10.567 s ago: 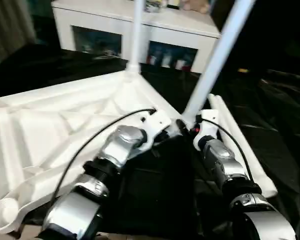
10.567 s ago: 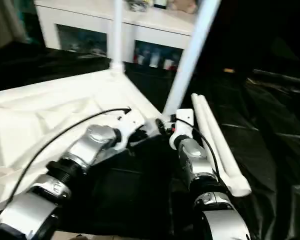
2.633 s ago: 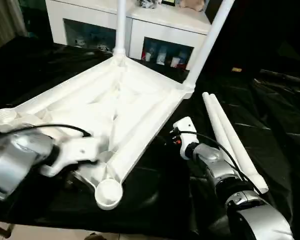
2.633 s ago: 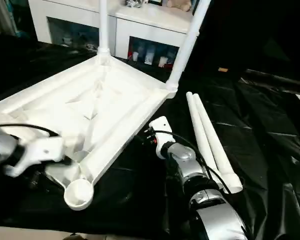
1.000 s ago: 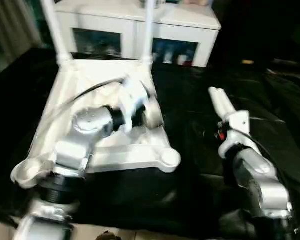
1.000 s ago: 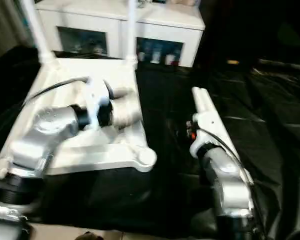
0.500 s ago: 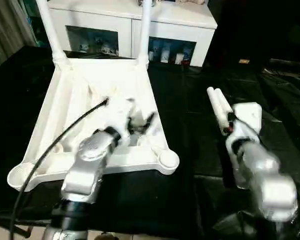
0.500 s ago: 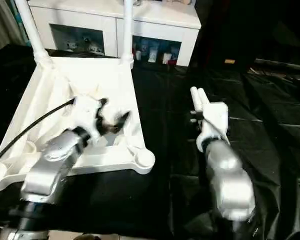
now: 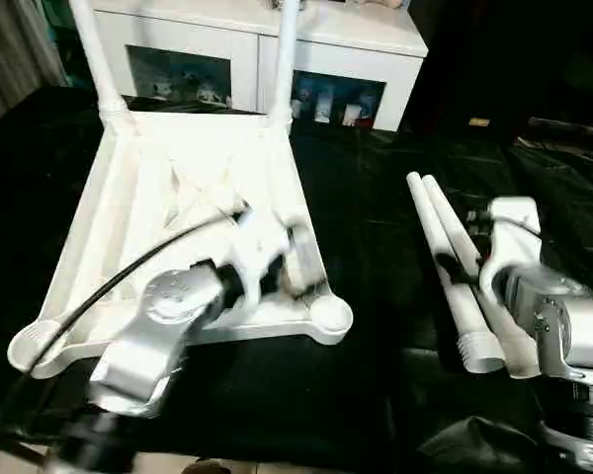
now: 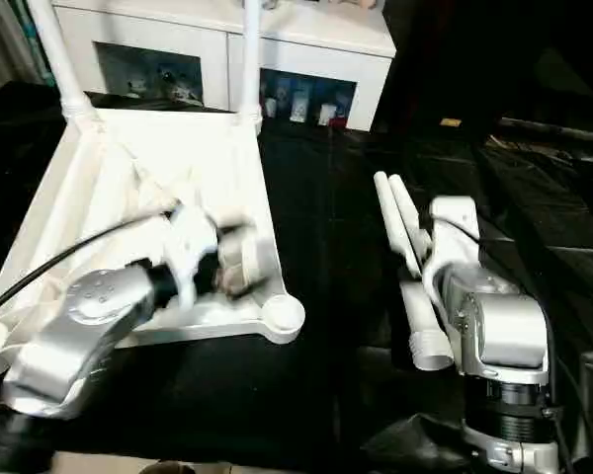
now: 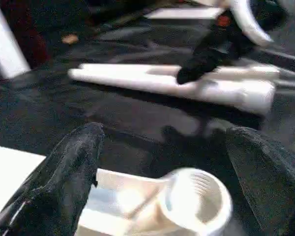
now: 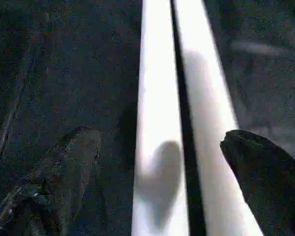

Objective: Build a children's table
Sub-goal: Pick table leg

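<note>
White tabletop (image 9: 178, 188) lies upside down on black sheeting with two legs fitted, while the right gripper (image 12: 160, 162), fingers spread, hangs over two loose legs (image 9: 453, 267) to grasp one; left gripper (image 11: 162, 167) gapes above an empty socket (image 9: 329, 316).

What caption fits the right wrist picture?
Open right gripper above two loose legs lying side by side on black sheet.

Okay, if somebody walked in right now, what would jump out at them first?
Probably the upside-down white tabletop on the black sheet, two legs already standing at its far corners. Right of it lie two loose legs, side by side, with the open right gripper poised over them.
</note>
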`<state>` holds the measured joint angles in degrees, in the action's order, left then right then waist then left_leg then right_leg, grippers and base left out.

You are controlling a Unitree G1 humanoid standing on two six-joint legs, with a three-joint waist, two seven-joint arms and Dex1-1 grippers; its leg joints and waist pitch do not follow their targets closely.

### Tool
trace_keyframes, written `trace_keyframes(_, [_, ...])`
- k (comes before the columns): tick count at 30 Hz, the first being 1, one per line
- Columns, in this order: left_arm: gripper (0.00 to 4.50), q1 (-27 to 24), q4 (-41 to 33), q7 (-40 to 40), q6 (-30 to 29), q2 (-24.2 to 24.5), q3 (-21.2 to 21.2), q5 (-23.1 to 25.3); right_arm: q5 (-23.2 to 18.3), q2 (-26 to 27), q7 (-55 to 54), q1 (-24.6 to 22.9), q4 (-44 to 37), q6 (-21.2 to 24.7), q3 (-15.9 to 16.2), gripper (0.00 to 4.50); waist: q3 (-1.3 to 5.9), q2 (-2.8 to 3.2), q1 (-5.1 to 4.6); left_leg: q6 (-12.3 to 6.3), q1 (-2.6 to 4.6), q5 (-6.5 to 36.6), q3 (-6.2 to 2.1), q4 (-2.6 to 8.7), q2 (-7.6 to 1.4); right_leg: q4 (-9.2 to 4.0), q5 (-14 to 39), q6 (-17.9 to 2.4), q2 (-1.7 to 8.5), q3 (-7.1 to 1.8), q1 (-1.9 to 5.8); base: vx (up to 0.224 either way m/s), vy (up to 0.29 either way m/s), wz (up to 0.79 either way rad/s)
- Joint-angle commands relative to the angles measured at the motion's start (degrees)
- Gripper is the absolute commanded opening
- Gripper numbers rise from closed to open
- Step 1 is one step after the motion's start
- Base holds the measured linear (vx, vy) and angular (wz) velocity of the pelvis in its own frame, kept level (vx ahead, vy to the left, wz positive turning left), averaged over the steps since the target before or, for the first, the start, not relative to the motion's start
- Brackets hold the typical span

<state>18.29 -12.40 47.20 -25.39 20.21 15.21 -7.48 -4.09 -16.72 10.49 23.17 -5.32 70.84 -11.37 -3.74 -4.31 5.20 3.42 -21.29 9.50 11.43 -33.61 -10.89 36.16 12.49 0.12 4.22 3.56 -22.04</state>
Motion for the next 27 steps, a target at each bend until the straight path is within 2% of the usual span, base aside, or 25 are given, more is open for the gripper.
trace_keyframes(1, [4.5, 0.69, -1.41, 1.52, -1.04, 0.36, 1.3, -0.42, -1.01, -0.97, 0.7, 0.19, 0.9, 1.42, -0.3, 4.43, 3.57, 0.16, 0.08, 3.49, 1.39, 9.46, -1.3, 4.09, -2.49, -4.34, 8.49, -7.02, 4.04, -3.14, 1.79, 0.0, 0.0, 0.0])
trace_keyframes(6, [4.5, 1.37, -2.71, 2.85, -2.04, 2.47, 2.14, -1.4, -1.4, -1.51, 1.08, 1.28, 2.28, 5.84, -0.11, 4.43, 3.62, 0.09, 0.13, 3.9, 1.4, 9.32, -1.28, 4.06, -2.41, -4.32, 8.64, -7.2, 4.0, -3.16, 1.82, 0.0, 0.0, 0.0])
trace_keyframes(13, [4.5, 1.81, -0.53, 3.66, -1.0, 2.64, 2.1, -0.89, -3.18, -0.91, 2.38, 1.7, 3.4, 7.16, -0.51, 4.43, 3.73, -0.02, 0.25, 3.58, 1.37, 8.01, -1.24, 3.95, -2.43, -4.16, 7.45, -7.51, 4.05, -3.14, 1.9, 0.0, 0.0, 0.0])
trace_keyframes(21, [4.5, 1.12, 2.19, 3.69, 2.09, 3.48, 2.0, -0.81, -7.52, 1.47, 5.58, 3.68, -1.58, 10.53, -2.05, 4.43, 3.89, 0.1, 0.36, 3.48, 1.41, 7.52, -1.29, 3.97, -2.5, -3.89, 5.98, -8.03, 4.09, -3.1, 1.97, 0.0, 0.0, 0.0])
trace_keyframes(22, [4.5, 1.1, 2.19, 3.61, 2.24, 3.57, 2.04, -0.63, -7.36, 1.31, 5.42, 3.76, -1.88, 10.39, -1.84, 4.43, 3.86, 0.26, 0.41, 3.56, 1.47, 7.69, -1.31, 4.0, -2.52, -3.9, 6.1, -8.07, 4.09, -3.1, 1.95, 0.0, 0.0, 0.0])
trace_keyframes(25, [4.5, 0.94, 2.06, 3.68, 2.6, 3.73, 2.23, -0.25, -6.69, 1.05, 4.24, 4.15, -1.26, 8.74, -2.97, 4.43, 3.85, 0.29, 0.43, 4.22, 1.5, 7.66, -1.25, 4.03, -2.5, -3.86, 6.01, -8.05, 4.05, -3.11, 1.9, 0.0, 0.0, 0.0])
trace_keyframes(27, [4.5, 0.92, 2.13, 3.77, 2.88, 3.67, 2.29, -0.34, -5.9, 0.46, 3.51, 3.79, -0.21, 7.99, -2.59, 4.43, 3.87, 0.32, 0.64, 4.52, 1.61, 7.76, -1.23, 4.03, -2.5, -3.88, 6.12, -7.94, 4.05, -3.12, 1.86, 0.0, 0.0, 0.0])
